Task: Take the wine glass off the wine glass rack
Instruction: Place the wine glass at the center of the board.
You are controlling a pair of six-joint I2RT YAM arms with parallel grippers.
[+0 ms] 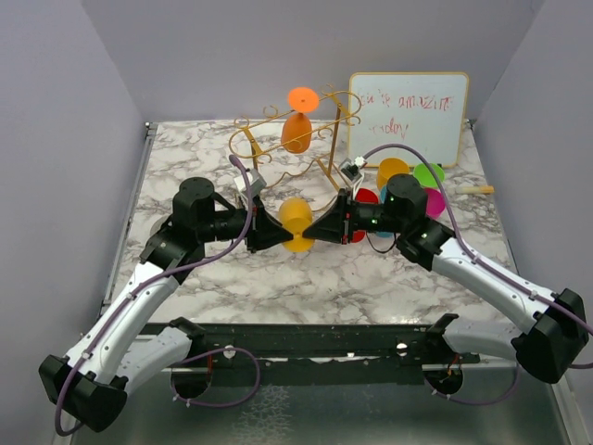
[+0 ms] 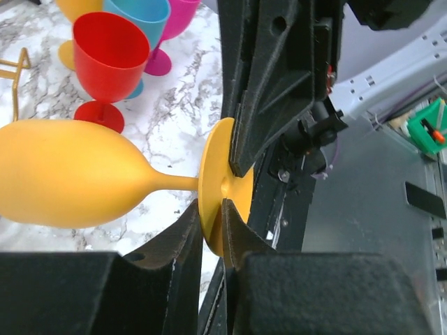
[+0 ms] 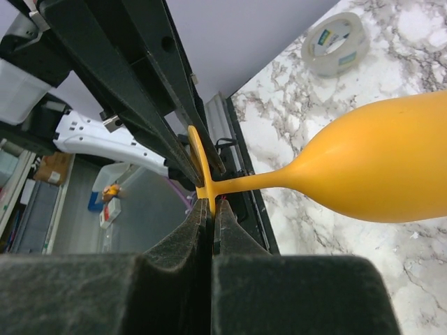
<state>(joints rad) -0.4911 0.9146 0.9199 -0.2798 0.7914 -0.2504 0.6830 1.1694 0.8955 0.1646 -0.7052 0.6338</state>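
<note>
Both of your arms meet at the centre of the top view over one yellow glass (image 1: 296,225). The left gripper (image 1: 276,228) and the right gripper (image 1: 320,228) are each clenched on the rim of its round foot, from opposite sides. In both wrist views the glass lies on its side with the stem level, and black fingers (image 3: 183,244) pinch the thin foot. It is apart from the rack (image 1: 248,139), which stands at upper centre on the marble table (image 1: 278,278).

You have seven glasses in view:
- **In your grip:** one, the yellow glass.
- **On the rack:** one orange glass (image 1: 296,132), hanging bowl-down from the gold rails with its foot uppermost.
- **Standing upright:** five in a cluster right of centre, beside your right arm. They are a red glass (image 2: 112,59), a blue glass (image 2: 140,17), a magenta glass (image 1: 435,201), a green glass (image 1: 428,173) and a second yellow glass (image 1: 394,170).

One whiteboard (image 1: 408,116) stands at upper right, behind the cluster. It carries two lines of red handwriting, too blurred to read with any certainty.

One tape roll (image 3: 335,43) lies flat on the marble at the upper right of the right wrist view. Its blue-and-yellow label is too small to read.
</note>
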